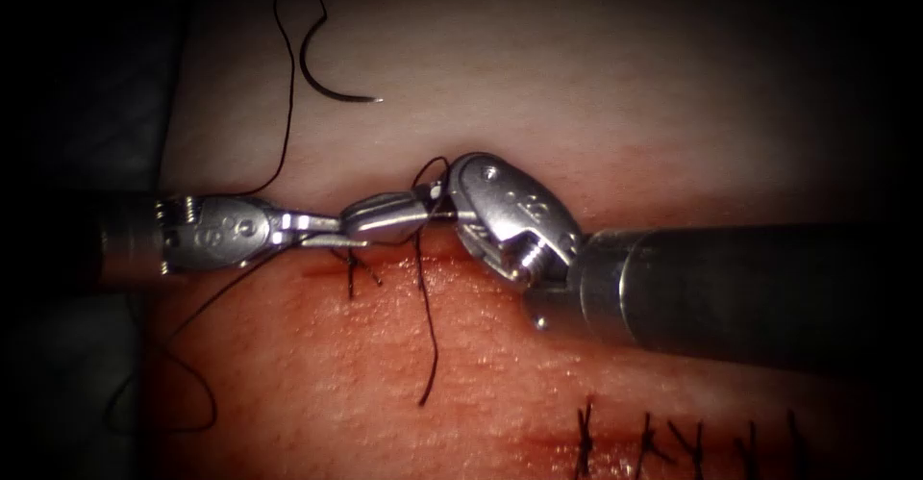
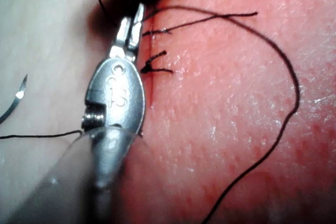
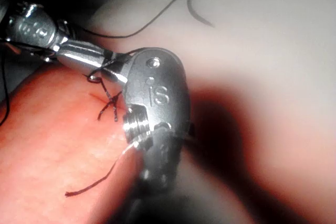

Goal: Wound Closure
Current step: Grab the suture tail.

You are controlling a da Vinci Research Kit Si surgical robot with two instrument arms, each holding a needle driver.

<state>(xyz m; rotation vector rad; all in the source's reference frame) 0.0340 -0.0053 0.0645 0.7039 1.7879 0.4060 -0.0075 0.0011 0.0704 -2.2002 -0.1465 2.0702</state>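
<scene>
The needle (image 1: pixel 327 66) lies loose on the pale tissue (image 1: pixel 615 86), well up and left of the cut (image 1: pixel 404 261) and out of it, its point facing right; neither tool holds it. I would guess it was set there to keep clear of the thread work.

The two tools meet tip to tip just above the cut. The left pincer (image 1: pixel 380 215) looks narrow, its jaws drawn together near the thread (image 1: pixel 423 297), but from here I cannot tell if it really grips a strand. The right pincer (image 1: pixel 452 209) is turned toward it, with thread curling over its nose; its jaws are in plain view and look closed.

A knot (image 1: pixel 354 268) with short ends sits on the cut just below the left pincer. One free thread end hangs down over the red tissue. More stitches (image 1: pixel 663 437) lie well to the lower right.
</scene>
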